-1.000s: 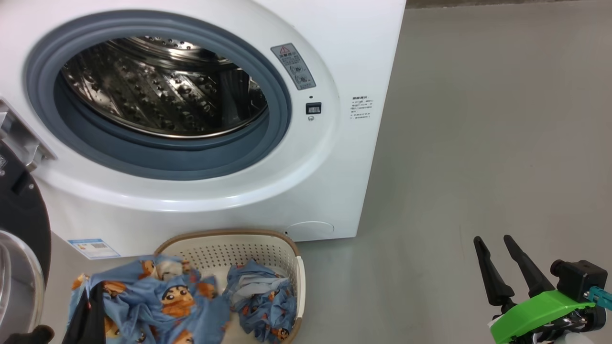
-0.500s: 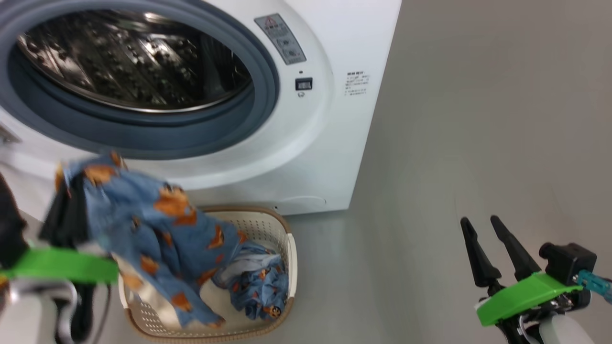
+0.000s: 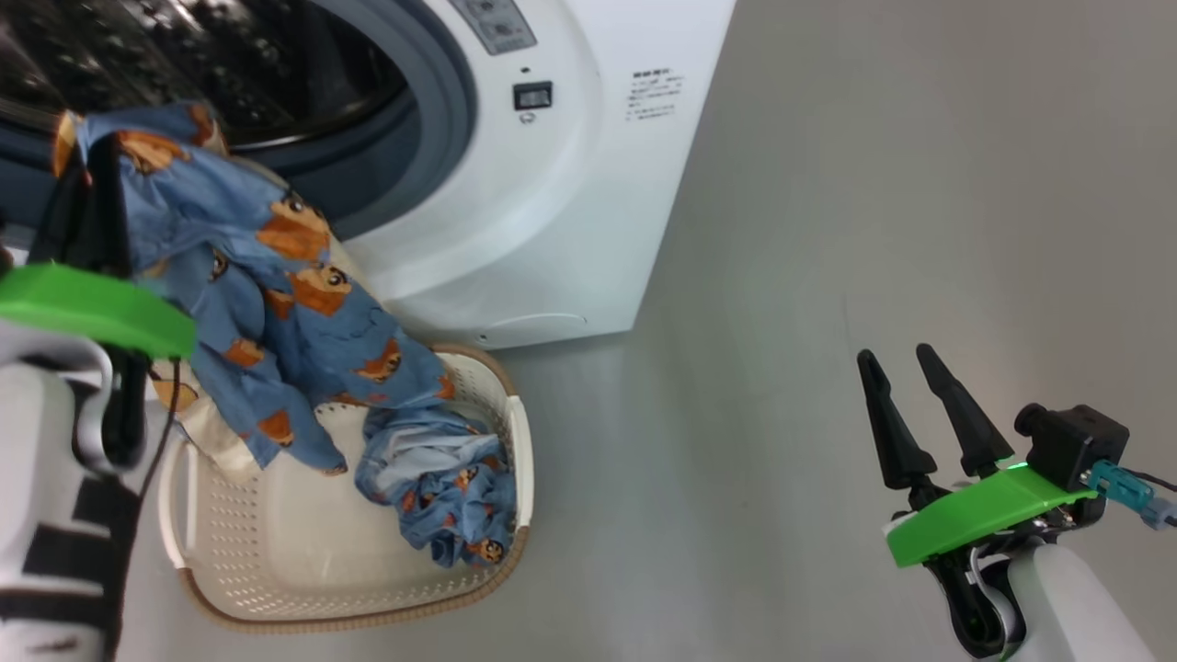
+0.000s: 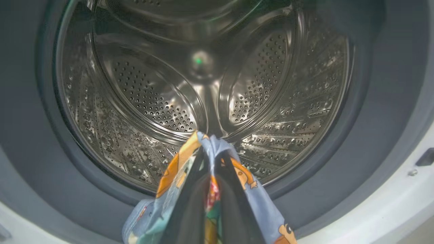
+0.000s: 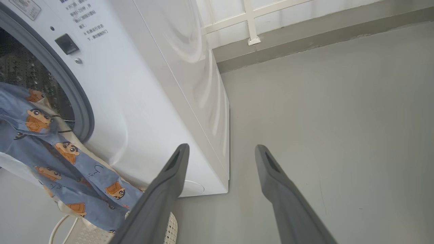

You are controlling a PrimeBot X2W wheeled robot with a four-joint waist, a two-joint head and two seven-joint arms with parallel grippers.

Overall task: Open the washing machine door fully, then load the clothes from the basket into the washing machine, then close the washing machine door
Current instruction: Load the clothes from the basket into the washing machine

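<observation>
The left end effector (image 3: 87,175) has lifted a blue garment (image 3: 276,303) from the basket (image 3: 267,552) to the drum mouth, clenched on its top edge. At 4 o'clock the right end effector (image 3: 894,359) hangs released over the floor (image 3: 828,184). At 7 o'clock the basket holds the other clothes (image 3: 441,496). At 11 o'clock stands the washing machine (image 3: 552,202), its steel drum (image 4: 152,101) beyond the pinched cloth.

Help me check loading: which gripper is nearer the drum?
Left. The left gripper, shut on the clothes, is at the drum mouth; the right gripper hangs open over the floor, right of the washing machine.
</observation>
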